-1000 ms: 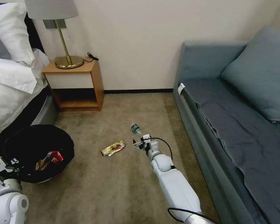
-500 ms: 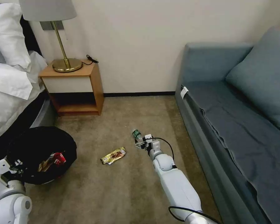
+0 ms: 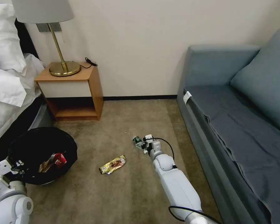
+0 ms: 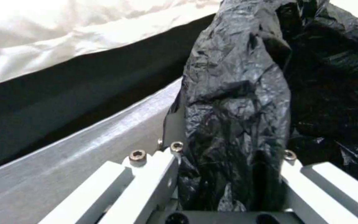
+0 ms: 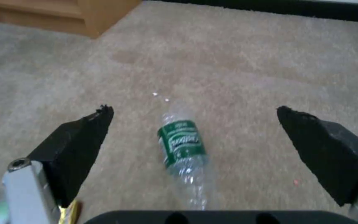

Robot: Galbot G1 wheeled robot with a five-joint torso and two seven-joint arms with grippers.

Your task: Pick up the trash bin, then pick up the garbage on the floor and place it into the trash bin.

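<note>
right hand (image 5: 195,112) wide open over bottle (image 5: 183,143).

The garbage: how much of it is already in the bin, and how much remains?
Done: the left claw holds the bin by its rim, with red wrapper and brown paper inside. In hand: the open right claw straddles the bottle, not gripped yet. Left: the bottle and the gold wrapper on the carpet.

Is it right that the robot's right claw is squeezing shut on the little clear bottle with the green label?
No, the right claw is open. The right wrist view shows its fingers spread apart beside the little clear bottle with the green label, which lies on the carpet.
</note>
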